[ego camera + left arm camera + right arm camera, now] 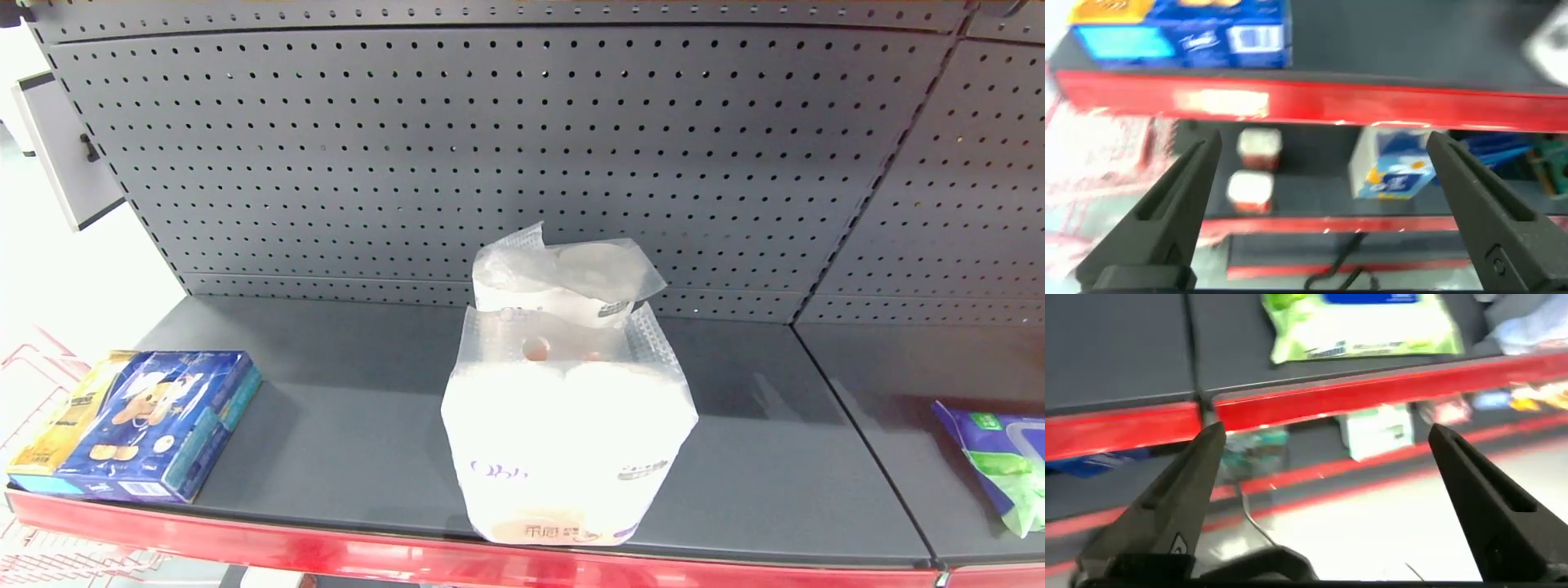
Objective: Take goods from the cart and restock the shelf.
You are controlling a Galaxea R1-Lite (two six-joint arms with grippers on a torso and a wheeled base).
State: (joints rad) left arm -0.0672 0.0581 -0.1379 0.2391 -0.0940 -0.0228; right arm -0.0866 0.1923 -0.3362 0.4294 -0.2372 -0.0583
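Currently left pincer (1323, 137) and right pincer (1327, 431) gape wide, empty.

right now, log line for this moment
left gripper open, empty | right gripper open, empty | toilet roll pack shelf front centre | tissue boxes left | wipes pack right

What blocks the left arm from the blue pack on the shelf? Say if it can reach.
Probably yes. The blue pack lies uncovered at the front of the shelf; the left gripper is open and empty, facing the red edge just under the pack.
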